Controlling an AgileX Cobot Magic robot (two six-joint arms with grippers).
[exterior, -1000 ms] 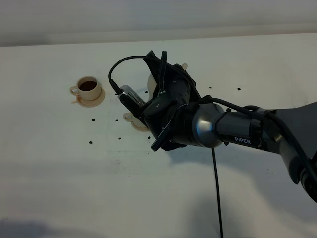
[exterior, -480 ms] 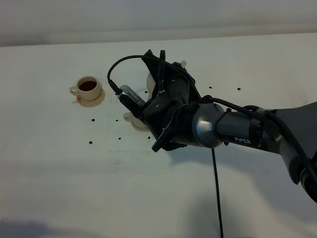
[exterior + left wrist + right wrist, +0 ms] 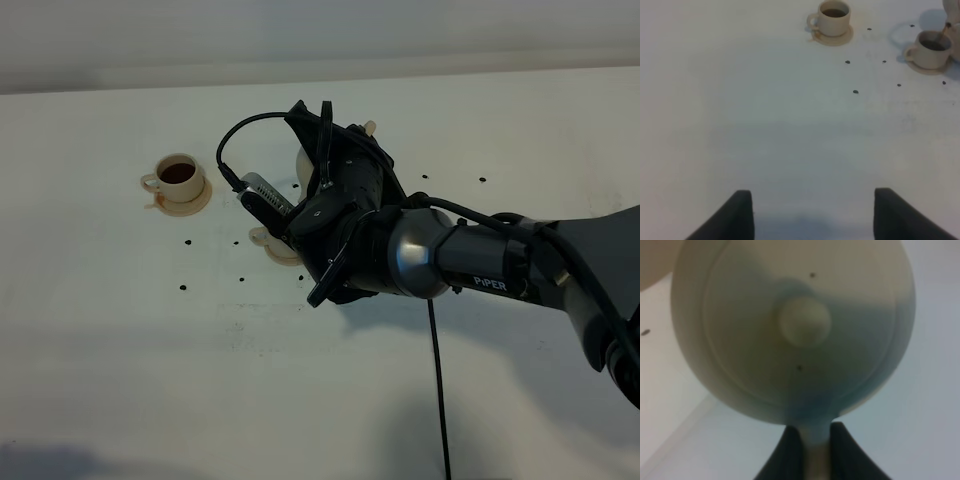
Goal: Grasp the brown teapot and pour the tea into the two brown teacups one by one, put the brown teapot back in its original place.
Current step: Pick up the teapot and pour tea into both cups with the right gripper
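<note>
My right arm (image 3: 470, 262) reaches in from the right across the middle of the worktop (image 3: 120, 330), its wrist rolled over. My right gripper (image 3: 816, 450) is clamped on the brown teapot (image 3: 790, 330), apparently by its handle. My left gripper (image 3: 810, 212) hangs with its fingers (image 3: 737, 215) parted.

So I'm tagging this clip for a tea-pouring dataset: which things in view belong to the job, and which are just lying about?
Part of the job:
- teapot, held at its handle by the right end effector
- filled teacup on its saucer
- second teacup beside the teapot, on its saucer

Just there:
- left end effector, open and idle
- dark specks on the white table
</note>
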